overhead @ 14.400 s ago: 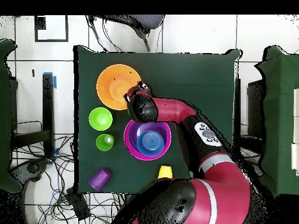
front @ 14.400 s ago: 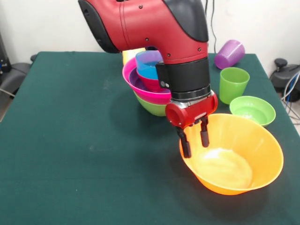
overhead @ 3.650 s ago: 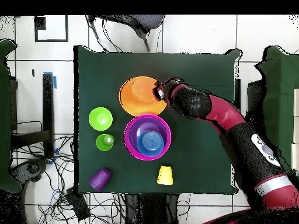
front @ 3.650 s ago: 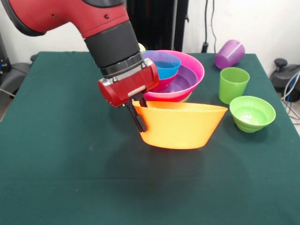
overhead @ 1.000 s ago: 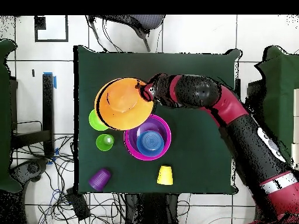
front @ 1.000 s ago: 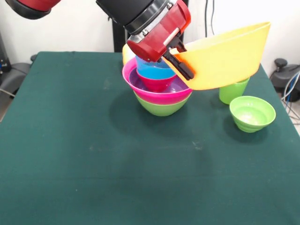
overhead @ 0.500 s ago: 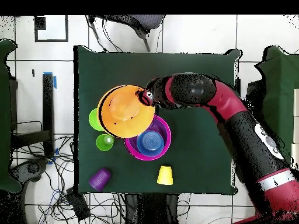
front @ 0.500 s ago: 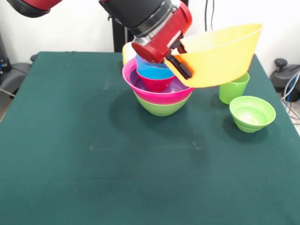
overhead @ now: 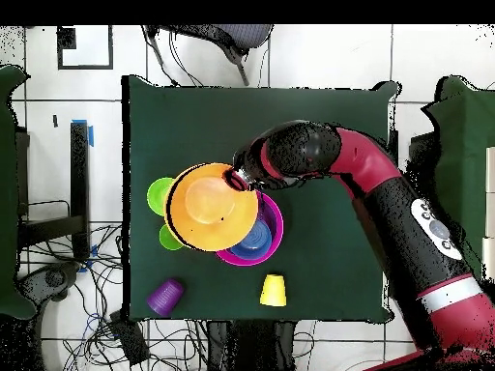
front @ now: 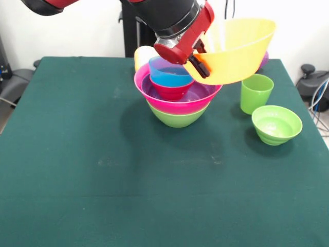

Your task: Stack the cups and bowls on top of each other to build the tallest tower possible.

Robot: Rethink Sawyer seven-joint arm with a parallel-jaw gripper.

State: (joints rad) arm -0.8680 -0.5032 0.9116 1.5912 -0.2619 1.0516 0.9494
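Note:
My gripper (front: pixel 199 64) is shut on the rim of the large orange bowl (front: pixel 234 50), holding it tilted in the air just right of and above the tower (front: pixel 177 99). The tower has a green bowl (front: pixel 176 119) as base, then pink (front: pixel 154 98), purple, red (front: pixel 172 90) and blue (front: pixel 168 76) bowls nested inside. From overhead, the orange bowl (overhead: pixel 211 206) covers the left part of the pink bowl (overhead: pixel 275 230), with the gripper (overhead: pixel 237 178) at its rim. A yellow cup (front: pixel 143 54) stands behind the tower.
A green cup (front: pixel 256 92) and a small light green bowl (front: pixel 276 123) stand to the right of the tower. A purple cup (overhead: pixel 165 297) lies on its side near a table corner; the yellow cup (overhead: pixel 274 290) stands apart from the stack.
The orange bowl went from resting on the table to being gripped by its rim and lifted. Over the last second it has shifted towards the tower, now partly over it.

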